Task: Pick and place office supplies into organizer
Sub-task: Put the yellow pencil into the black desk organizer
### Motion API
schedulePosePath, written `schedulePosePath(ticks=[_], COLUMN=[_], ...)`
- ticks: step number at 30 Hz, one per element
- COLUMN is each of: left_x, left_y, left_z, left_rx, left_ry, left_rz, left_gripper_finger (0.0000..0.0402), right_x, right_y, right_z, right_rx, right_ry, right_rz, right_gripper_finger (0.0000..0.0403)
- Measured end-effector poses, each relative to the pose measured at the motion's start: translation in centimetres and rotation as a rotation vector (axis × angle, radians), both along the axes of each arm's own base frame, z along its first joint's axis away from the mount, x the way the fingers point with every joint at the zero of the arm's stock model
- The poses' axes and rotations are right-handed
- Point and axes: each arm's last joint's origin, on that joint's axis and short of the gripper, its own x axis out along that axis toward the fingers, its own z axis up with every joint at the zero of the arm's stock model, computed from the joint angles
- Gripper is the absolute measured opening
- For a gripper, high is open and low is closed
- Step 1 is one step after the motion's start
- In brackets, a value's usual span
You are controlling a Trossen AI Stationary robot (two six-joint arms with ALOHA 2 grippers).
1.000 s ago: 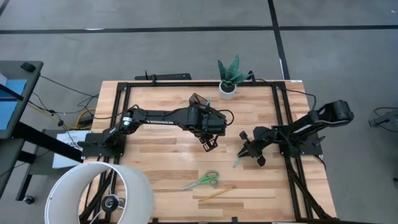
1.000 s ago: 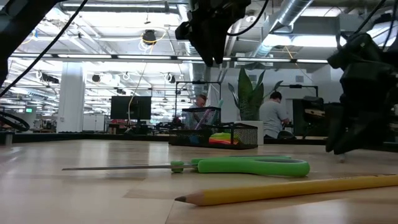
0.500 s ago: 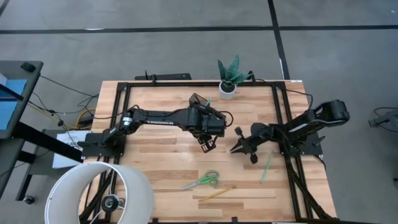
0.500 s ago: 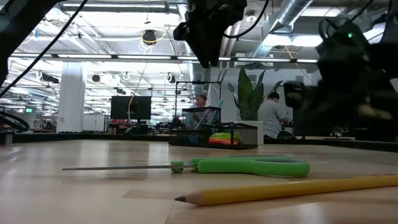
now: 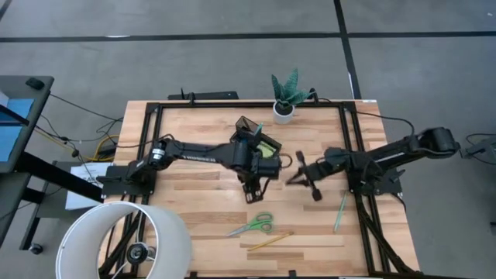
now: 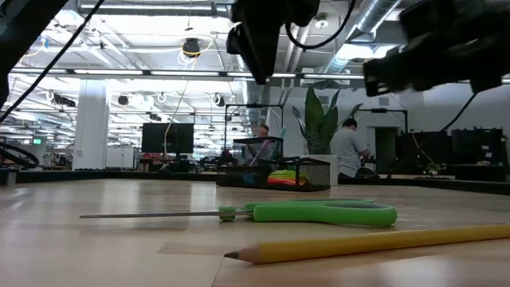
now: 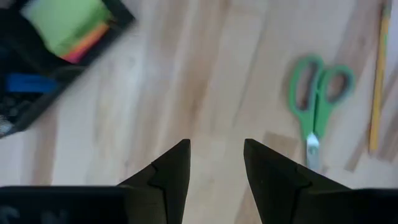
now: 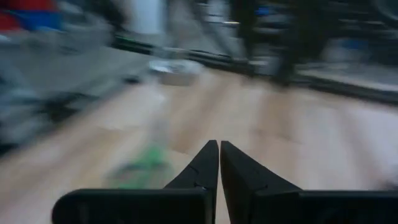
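Scissors (image 5: pixel 253 226), green-handled, lie flat on the table (image 5: pixel 194 198) toward the front edge, with a yellow pencil (image 5: pixel 269 241) just beside them, nearer the front. Teal pen (image 5: pixel 339 213) lies loose on the table on the right side, near the right frame rail, well apart from the organizer (image 5: pixel 258 138).

Organizer, a black mesh tray, sits at mid-table toward the back, in front of the potted plant (image 5: pixel 286 94). Lime-green sticky-note pad (image 7: pixel 69 17) with pink and orange edges is in one compartment; a small blue eraser (image 7: pixel 26 83) sits in the neighbouring compartment. A teal pen tip stands up from the tall cup at its back.

Left claw (image 5: pixel 253 191) hangs above the table between organizer and scissors, pointing down, fingers parted and holding nothing; the left wrist view shows bare wood between the two fingers (image 7: pixel 169 173), scissors and pencil off to one side.

Right claw (image 5: pixel 295 177) is raised mid-table, right of the organizer, fingers pressed together with nothing between them; the right wrist view is blurred.

Low view: scissors and pencil in the foreground, organizer behind, two people far back in the room.
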Motion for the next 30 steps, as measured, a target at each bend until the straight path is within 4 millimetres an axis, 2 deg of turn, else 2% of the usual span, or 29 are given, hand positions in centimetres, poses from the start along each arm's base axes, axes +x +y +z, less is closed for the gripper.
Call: schedulePosePath(ticks=[3, 6, 10, 13, 17, 20, 25, 30], left_x=[-0.2, -0.4, -0.6, -0.7, -0.9, -1.3, -1.7, -1.9], left_y=[-0.8, -0.8, -0.6, -0.9, -1.9, -2.7, -4.2, -4.8], left_z=[-0.3, -0.2, 0.3, 0.3, 0.3, 0.3, 0.2, 0.2], left_rx=[-0.013, 0.014, 0.037, 0.027, 0.019, 0.018, 0.017, 0.043], left_ry=[0.027, 0.030, 0.014, 0.019, 0.028, 0.054, 0.059, 0.054], left_rz=[-0.015, 0.016, 0.072, 0.092, 0.097, 0.117, 0.122, 0.137], left_gripper_finger=[0.0144, 0.0144, 0.0144, 0.0144, 0.0144, 0.0144, 0.0144, 0.0144], right_x=[-0.7, -1.3, -0.8, 0.8, 2.7, 3.2, 3.3, 3.5], right_y=[2.3, 4.9, 7.2, 8.4, 9.7, 11.1, 13.3, 14.7], right_z=[0.4, 0.2, -0.8, -0.6, -0.9, -2.3, -4.5, -6.3], right_rx=[0.093, 0.077, 0.032, 0.030, 0.052, 0.065, 0.121, 0.098], right_ry=[0.026, 0.034, 0.122, 0.137, 0.192, 0.279, 0.371, 0.284], right_rz=[0.174, 0.279, 0.205, 0.175, 0.191, 0.242, 0.268, 0.185], right_gripper_finger=[0.0010, 0.0014, 0.0037, 0.0063, 0.0094, 0.0110, 0.0118, 0.0111])
